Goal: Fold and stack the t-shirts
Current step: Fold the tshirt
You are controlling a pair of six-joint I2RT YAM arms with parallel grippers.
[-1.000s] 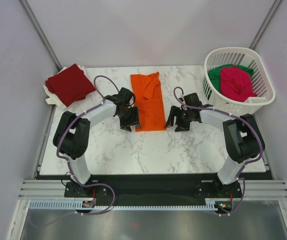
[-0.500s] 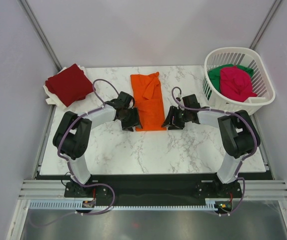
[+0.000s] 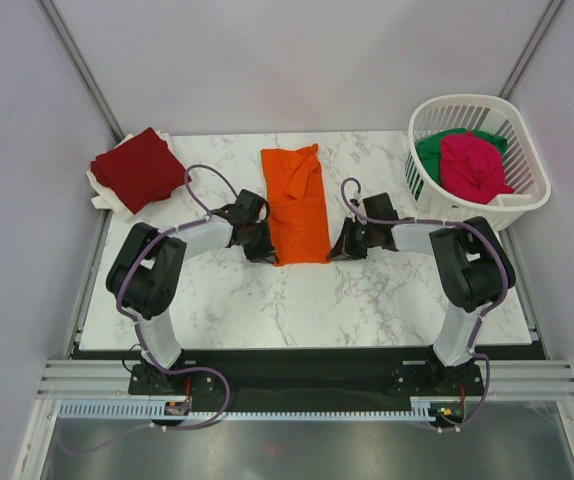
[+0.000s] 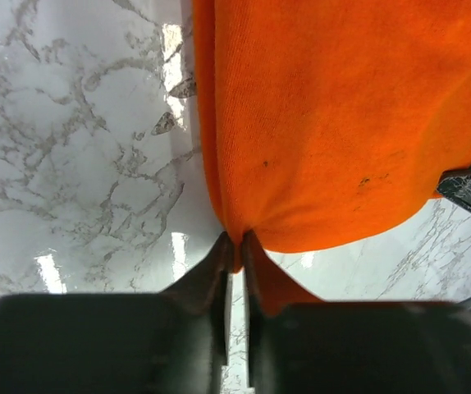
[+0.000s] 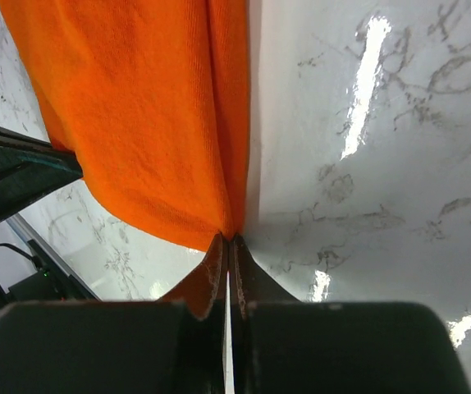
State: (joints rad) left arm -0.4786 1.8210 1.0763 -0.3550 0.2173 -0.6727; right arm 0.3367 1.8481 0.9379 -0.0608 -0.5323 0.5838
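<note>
Orange t-shirt point(image 3: 297, 205) lay folded into a long narrow strip at the middle of the marble table point(image 3: 317, 290), running from far edge toward the arms, flat on the surface. Left gripper point(image 4: 234, 246) sat at the strip's near left corner; its fingers were drawn nearly together and pinched the hem, with a thin fold of orange cloth visible between the tips. Right gripper point(image 5: 227, 242) sat at the near right corner; its fingers were pressed tight, with the edge of the cloth caught at their tips. Both grippers were low, at table level, facing each other across the strip.

Dark red t-shirt point(image 3: 139, 168) lay folded at the far left corner of the table. Magenta t-shirt point(image 3: 472, 165) lay crumpled on top of the green t-shirt point(image 3: 433, 150) inside the white basket point(image 3: 464, 101) at the far right.
</note>
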